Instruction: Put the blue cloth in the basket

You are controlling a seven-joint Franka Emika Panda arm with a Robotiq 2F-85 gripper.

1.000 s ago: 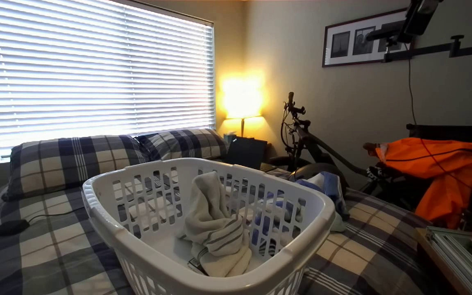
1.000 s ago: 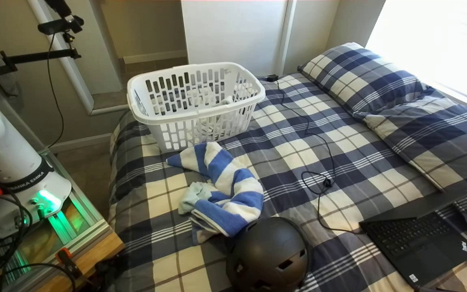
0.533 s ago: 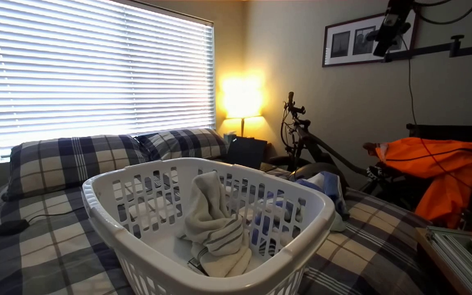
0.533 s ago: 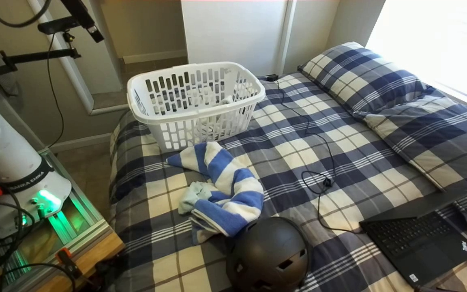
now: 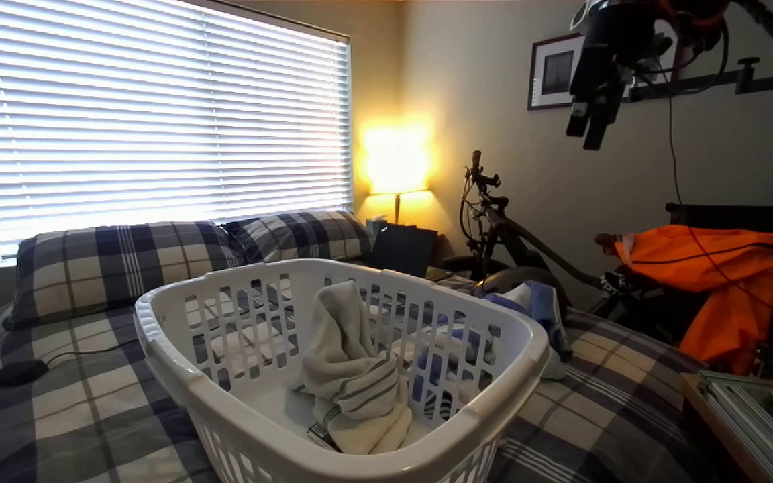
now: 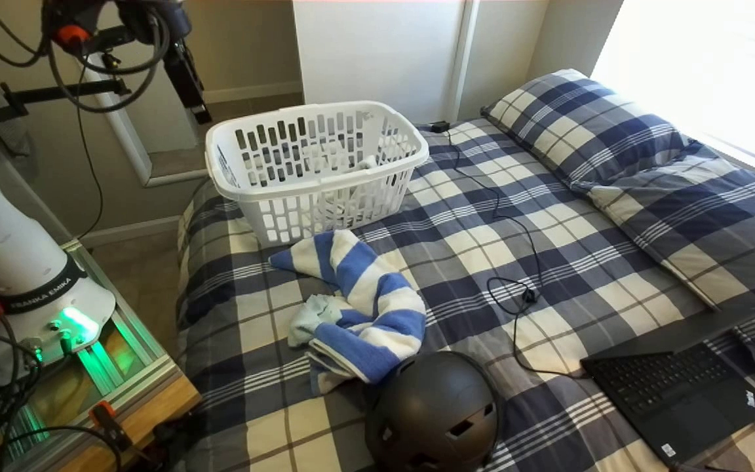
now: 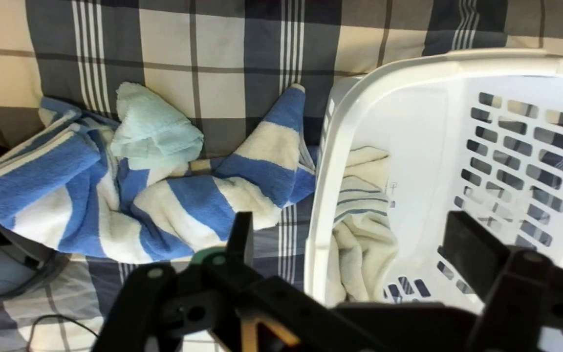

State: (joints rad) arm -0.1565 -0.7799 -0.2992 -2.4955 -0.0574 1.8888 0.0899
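Plaid bedding (image 7: 223,54) forms the worktop (image 6: 240,367). Nearest in the wrist view, the end effector (image 7: 357,239) stands widely spread, gripping nothing. Next, the white laundry basket (image 7: 421,146) contains a cream striped towel (image 7: 359,259). Beyond, the blue-and-white striped towel (image 7: 188,203), presumably the target, lies outside, just beside the basket; grasping, lifting and depositing apparently remain.

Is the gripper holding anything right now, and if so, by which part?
Nothing is held: the gripper is open, its fingers standing well apart. The blue-and-white striped towel lies loose on the bed.
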